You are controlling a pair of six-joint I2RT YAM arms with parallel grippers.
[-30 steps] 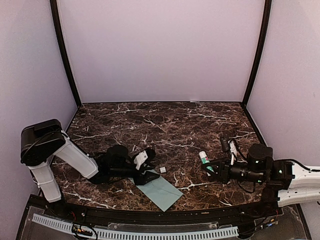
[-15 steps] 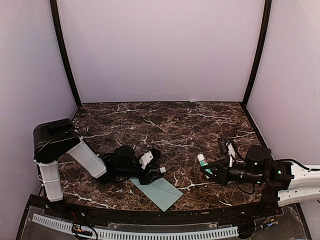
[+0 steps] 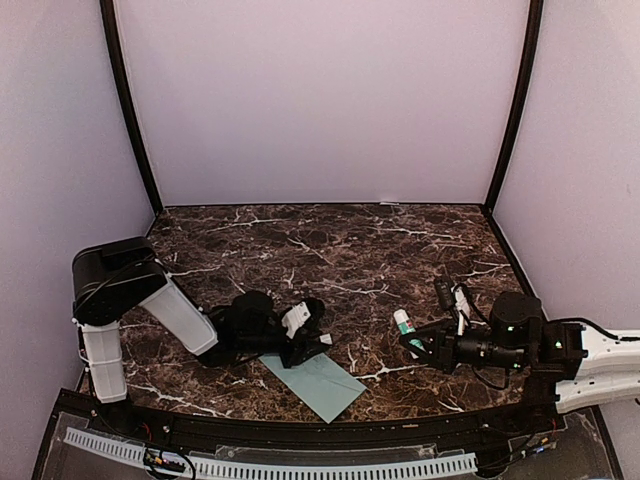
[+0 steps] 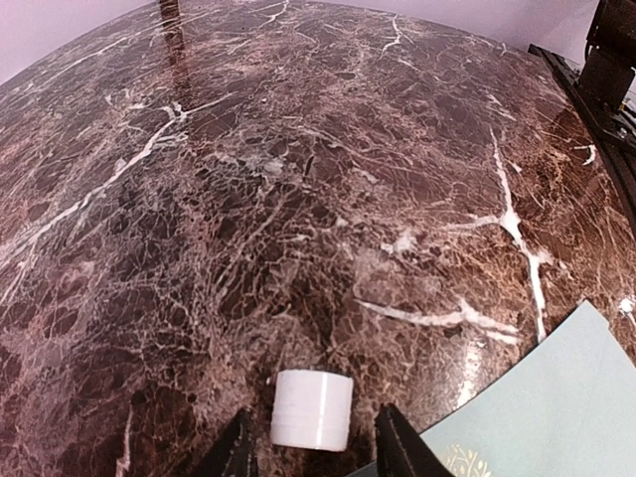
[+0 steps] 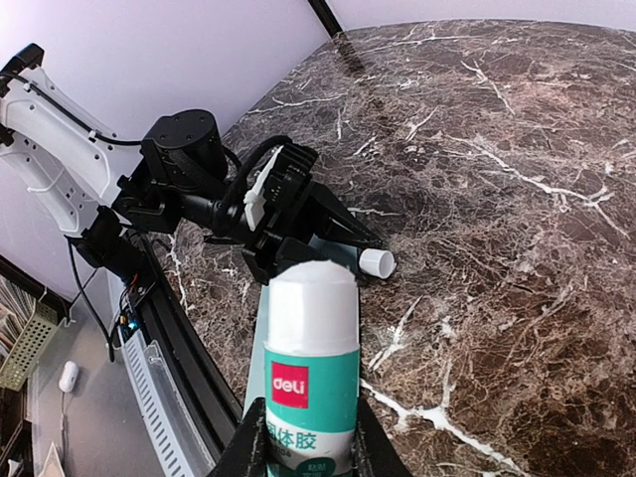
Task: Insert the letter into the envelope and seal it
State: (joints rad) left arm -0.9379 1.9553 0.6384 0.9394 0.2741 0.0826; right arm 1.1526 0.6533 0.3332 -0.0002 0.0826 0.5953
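Only the left claw sits low: right claw clamps the glue stick; left claw, half open, straddles the white cap without gripping. The envelope lies flat just beside it, probably light and floppy; pinch one edge.

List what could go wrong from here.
1. The left gripper straddles the small white cap with gaps either side; closing off-centre could roll it away across the marble table.
2. The envelope edge lies right beside that gripper and may get nudged or creased.
3. The glue stick in the right gripper looks uncapped; its tip could smear.
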